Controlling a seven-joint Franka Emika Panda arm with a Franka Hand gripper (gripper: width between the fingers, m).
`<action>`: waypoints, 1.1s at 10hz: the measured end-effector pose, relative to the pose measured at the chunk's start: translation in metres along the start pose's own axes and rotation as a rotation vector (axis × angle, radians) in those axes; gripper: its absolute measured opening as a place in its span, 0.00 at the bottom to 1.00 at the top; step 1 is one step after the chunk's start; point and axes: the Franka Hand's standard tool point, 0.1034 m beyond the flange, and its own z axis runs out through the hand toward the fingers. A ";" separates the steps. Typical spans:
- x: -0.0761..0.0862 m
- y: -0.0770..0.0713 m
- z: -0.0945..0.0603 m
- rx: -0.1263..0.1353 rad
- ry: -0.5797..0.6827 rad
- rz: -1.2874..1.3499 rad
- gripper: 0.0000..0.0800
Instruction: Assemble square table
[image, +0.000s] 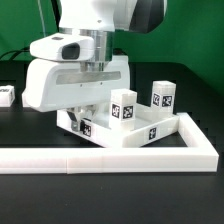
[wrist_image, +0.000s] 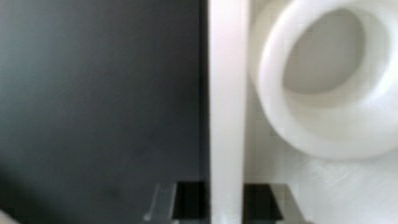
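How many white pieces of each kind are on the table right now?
Square tabletop: 1
Upright legs standing in the tabletop: 2
Tagged white block, cut off at the exterior view's left edge, likely a leg: 1
L-shaped border bar: 1
White block partly hidden behind the gripper: 1
Total: 6

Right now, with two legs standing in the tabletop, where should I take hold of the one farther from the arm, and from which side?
Grip the far leg by its upper half from above, pincer across two flat opposite faces. It stands upright, and the raised rim of the tabletop screens its base, so a low side approach looks blocked. The other leg stands apart.
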 end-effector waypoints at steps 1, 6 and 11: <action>-0.001 0.001 0.000 -0.002 -0.002 -0.060 0.08; 0.011 -0.002 -0.001 -0.006 -0.004 -0.248 0.08; 0.032 -0.002 0.000 -0.004 -0.007 -0.328 0.08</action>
